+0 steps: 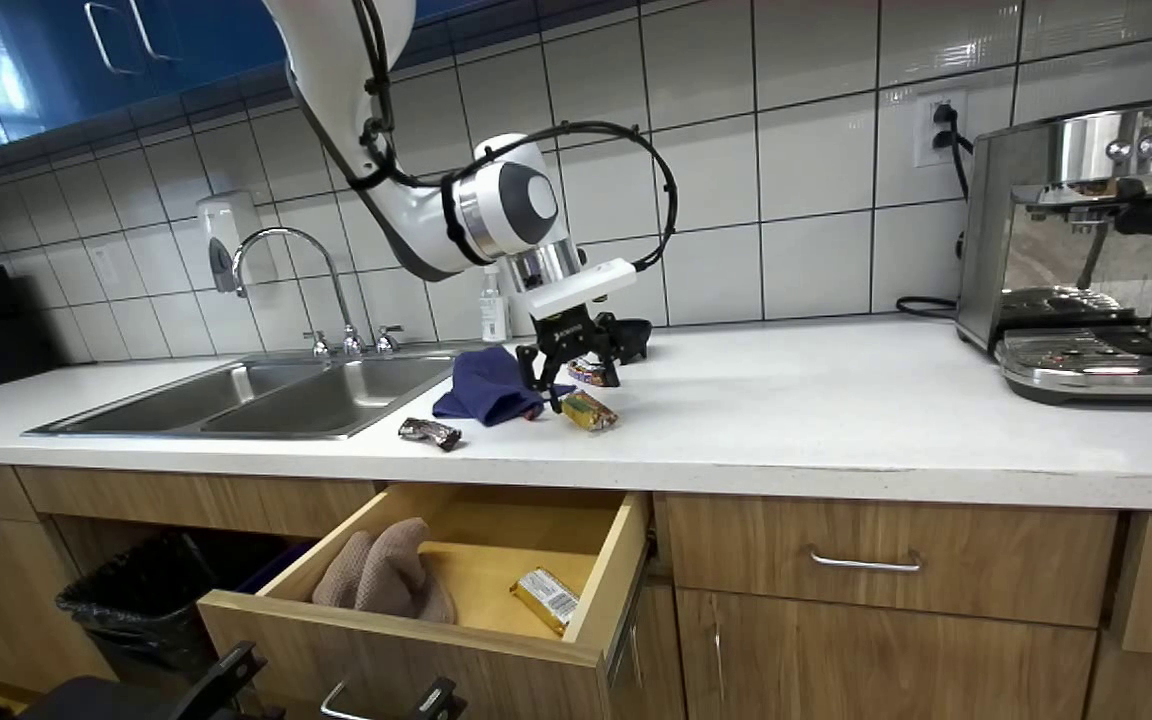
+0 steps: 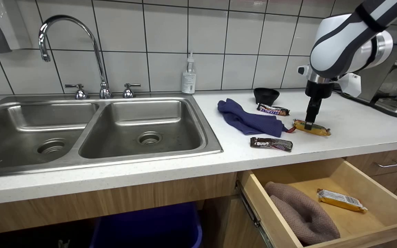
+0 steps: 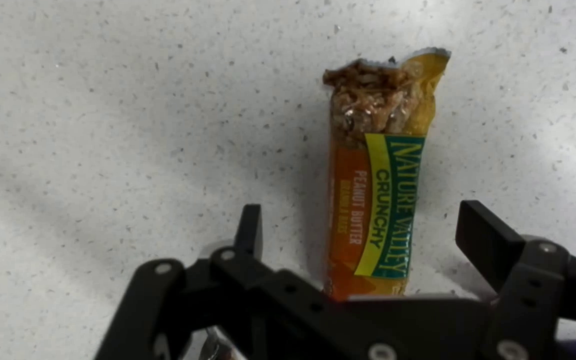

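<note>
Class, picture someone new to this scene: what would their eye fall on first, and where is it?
Probably the white robot arm hanging over the counter, its open gripper framing a granola bar in the wrist view. Next might be the pulled-out drawer below, with a brown cloth and another wrapped bar inside. The steel sink also stands out, with a purple cloth on the counter beside it.

Granola bar [image 3: 373, 215] is orange-gold with curvy green and yellow stripes, counter [image 1: 836, 400] is white with grey specks, bowl [image 2: 266, 97] near its back edge is plain black, cloth [image 2: 300, 213] along the side of the drawer [image 1: 481, 568] is kinda dusty mauve.
</note>
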Controlling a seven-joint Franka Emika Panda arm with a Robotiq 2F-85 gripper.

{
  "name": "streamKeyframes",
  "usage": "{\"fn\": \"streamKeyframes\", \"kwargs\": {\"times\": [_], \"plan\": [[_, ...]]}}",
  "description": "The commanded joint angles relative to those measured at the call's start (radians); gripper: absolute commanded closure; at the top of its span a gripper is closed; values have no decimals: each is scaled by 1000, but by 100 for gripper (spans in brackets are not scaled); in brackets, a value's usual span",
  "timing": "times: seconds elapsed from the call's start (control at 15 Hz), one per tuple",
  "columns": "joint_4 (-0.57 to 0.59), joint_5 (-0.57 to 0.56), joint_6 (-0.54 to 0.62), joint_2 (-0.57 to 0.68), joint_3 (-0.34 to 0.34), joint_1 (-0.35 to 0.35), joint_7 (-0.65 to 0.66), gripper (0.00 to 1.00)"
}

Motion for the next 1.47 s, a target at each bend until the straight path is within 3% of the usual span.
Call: {"fn": "streamKeyframes", "kwargs": {"times": [0.0,0.07,0.53,0.87,1.4], "plan": [[60,26,-80,24,31,-24,12,25],[67,31,-93,26,33,-25,9,26],[125,89,-185,45,43,-48,-2,81],[140,122,-217,44,47,-61,-2,84],[73,142,-178,-22,59,-66,-2,84]]}}
